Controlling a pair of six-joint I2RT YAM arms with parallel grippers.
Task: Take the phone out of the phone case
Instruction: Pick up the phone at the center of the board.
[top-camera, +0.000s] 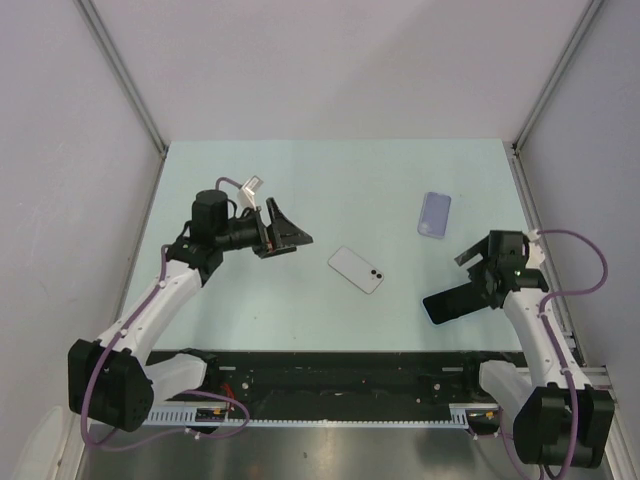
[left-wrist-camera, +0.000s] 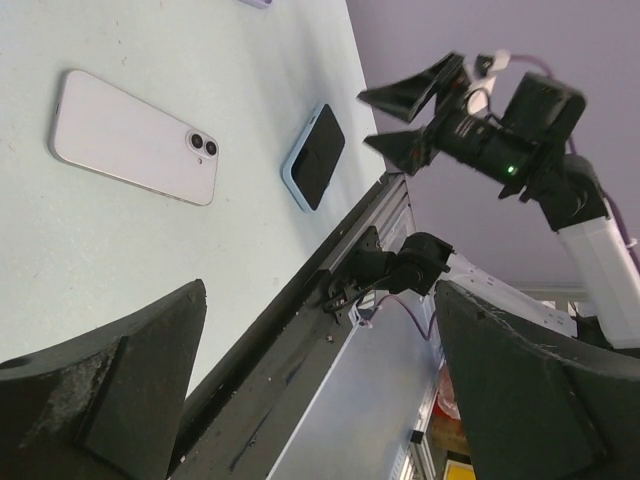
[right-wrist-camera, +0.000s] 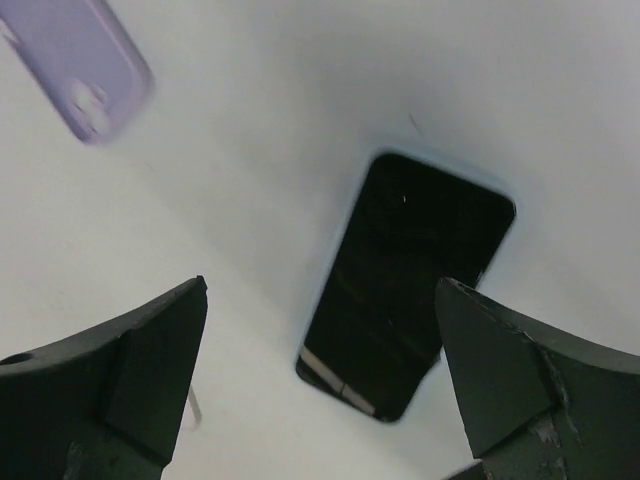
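1. The phone (top-camera: 452, 304) lies flat and screen-up on the bench (top-camera: 300, 180), near its front right corner. It is seated in a light-blue case (left-wrist-camera: 291, 165), whose rim shows around the dark screen in the left wrist view.
2. The right fingers (right-wrist-camera: 110, 370) are spread wide and grasp nothing. In the right wrist view they sit to either side of the phone (right-wrist-camera: 405, 285) and above it, without touching it.
3. The right arm (top-camera: 535, 325) reaches from its base at the front right corner, its wrist bent inward over the phone's right end. Seen from the left wrist camera, its fingers (left-wrist-camera: 410, 90) are held above bench level.
4. A purple slab (top-camera: 434, 214) lies farther back on the bench, well apart from the phone. A camera opening shows at one corner (right-wrist-camera: 85, 105). Whether it is a phone or an empty case cannot be told.
5. A white phone (top-camera: 356, 269) lies back-up near the bench centre, its two lenses (left-wrist-camera: 203, 144) visible, between the two arms.
6. The left fingers (top-camera: 290, 238) are also parted and empty, turned toward the white phone and near it. The left arm (top-camera: 160, 300) rises from the front left corner.
7. A black rail (top-camera: 330, 370) runs along the front edge of the bench.
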